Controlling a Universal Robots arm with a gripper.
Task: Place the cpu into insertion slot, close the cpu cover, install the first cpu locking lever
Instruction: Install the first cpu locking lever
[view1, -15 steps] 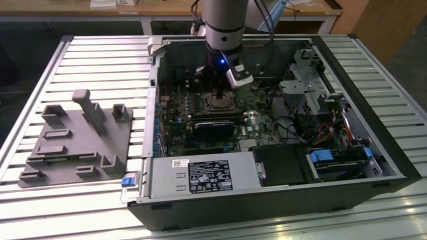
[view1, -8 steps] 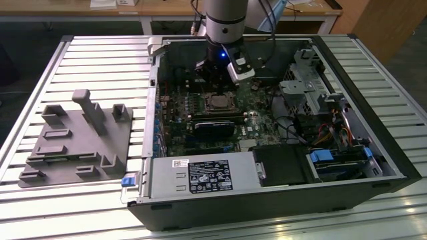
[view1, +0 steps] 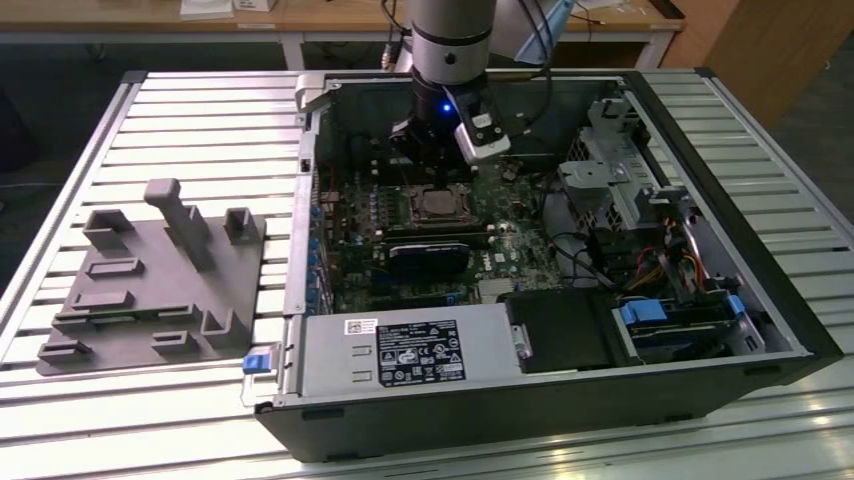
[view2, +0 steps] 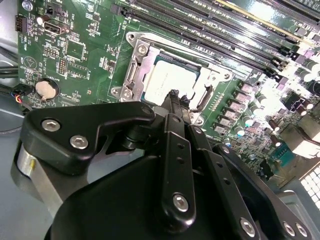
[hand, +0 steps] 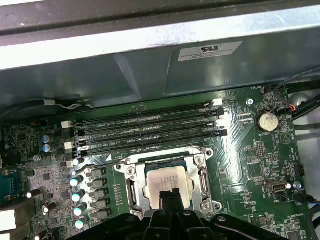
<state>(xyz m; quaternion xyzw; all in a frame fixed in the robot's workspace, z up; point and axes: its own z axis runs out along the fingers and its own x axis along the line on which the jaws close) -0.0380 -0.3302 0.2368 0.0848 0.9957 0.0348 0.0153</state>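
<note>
The cpu (hand: 167, 181) has a pale silvery-beige metal face with a soft, satin sheen. The cpu cover (hand: 202, 176) framing it is bare silvery metal, glinting along its edges. The gripper (view2: 174, 97) is matt black with bright metal screw heads. The motherboard (hand: 240, 165) is glossy green. In the exterior view the table (view1: 200, 110) is ribbed, shiny metal; at nine o'clock from the dark, matt-painted computer case (view1: 534, 410) lies a matt grey, plastic-looking fixture (view1: 147, 290)
</note>
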